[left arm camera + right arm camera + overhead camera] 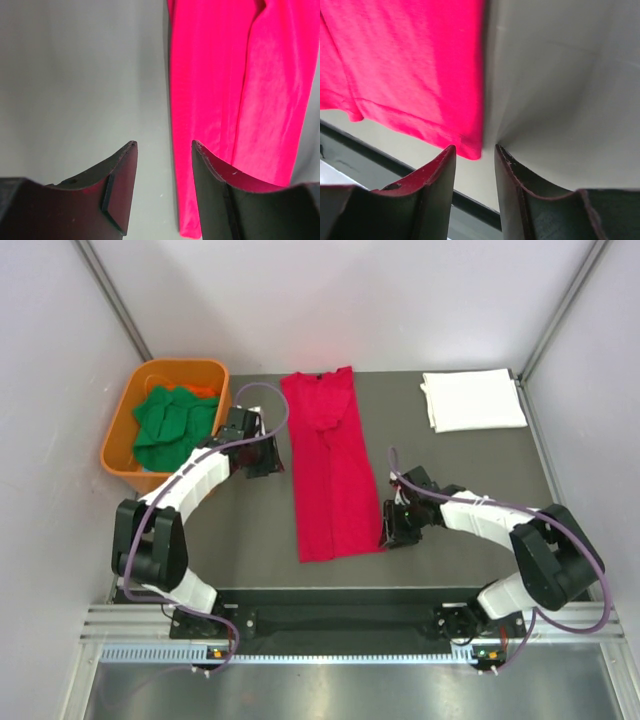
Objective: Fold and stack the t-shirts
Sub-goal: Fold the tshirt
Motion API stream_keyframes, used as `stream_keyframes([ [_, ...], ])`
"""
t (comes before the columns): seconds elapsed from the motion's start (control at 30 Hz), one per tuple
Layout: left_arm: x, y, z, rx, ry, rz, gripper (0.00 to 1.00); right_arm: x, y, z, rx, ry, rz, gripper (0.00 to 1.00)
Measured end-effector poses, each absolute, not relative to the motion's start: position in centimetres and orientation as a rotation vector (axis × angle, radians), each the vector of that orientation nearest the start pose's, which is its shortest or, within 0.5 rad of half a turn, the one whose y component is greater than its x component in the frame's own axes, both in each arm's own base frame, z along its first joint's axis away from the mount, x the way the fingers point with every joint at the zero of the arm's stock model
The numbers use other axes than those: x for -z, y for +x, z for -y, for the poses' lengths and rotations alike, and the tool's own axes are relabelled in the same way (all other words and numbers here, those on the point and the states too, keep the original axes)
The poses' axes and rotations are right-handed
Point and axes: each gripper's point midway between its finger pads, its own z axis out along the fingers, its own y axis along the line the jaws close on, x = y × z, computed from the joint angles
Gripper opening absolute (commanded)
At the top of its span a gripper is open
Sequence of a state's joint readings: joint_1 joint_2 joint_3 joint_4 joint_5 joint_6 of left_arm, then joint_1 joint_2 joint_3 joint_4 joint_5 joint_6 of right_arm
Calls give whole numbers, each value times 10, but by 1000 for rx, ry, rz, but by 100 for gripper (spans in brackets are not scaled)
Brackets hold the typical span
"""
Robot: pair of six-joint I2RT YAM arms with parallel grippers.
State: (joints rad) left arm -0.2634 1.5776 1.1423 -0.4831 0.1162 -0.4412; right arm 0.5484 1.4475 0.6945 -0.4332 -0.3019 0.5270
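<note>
On surface [450, 480] middle, red shirt [330, 465] folded to long strip, not done; white shirt [472, 400] folded far right; green shirts [170, 420] wait in tub [215, 370]; left hand [262, 462] partly open, empty, beside strip; right hand [393, 528] partly open, empty, at near corner

A red shirt [335, 480] lies on the bench [240, 530] between both jaws. A white shirt [472, 400] and an orange tub [170, 364] sit beyond them.
</note>
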Motion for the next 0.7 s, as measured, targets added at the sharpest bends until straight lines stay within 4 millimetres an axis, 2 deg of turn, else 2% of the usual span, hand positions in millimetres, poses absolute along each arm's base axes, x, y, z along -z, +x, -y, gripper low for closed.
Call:
stream_keyframes([
  [0.1, -113, 358, 135, 422, -152, -2539, 52, -20, 185, -205, -695, -120, -2876, 25],
  [0.13, -113, 355, 134, 415, -146, -2548, 52, -19, 183, -207, -700, -117, -2876, 11],
  [0.2, -110, 349, 131, 397, -139, -2570, 52, -15, 180, -208, -690, -97, -2880, 0],
  [0.4, -114, 332, 116, 311, -110, -2598, 52, -14, 172, -204, -661, 28, -2843, 0],
  [0.5, -123, 328, 111, 289, -87, -2584, 51, -14, 160, -203, -663, 67, -2824, 11],
  [0.53, -124, 326, 111, 289, -81, -2584, 50, -14, 155, -205, -663, 67, -2822, 21],
  [0.63, -130, 319, 114, 315, -60, -2588, 50, -16, 144, -209, -654, 43, -2828, 27],
  [0.7, -134, 315, 122, 365, -42, -2580, 50, -17, 142, -205, -601, 48, -2832, 28],
])
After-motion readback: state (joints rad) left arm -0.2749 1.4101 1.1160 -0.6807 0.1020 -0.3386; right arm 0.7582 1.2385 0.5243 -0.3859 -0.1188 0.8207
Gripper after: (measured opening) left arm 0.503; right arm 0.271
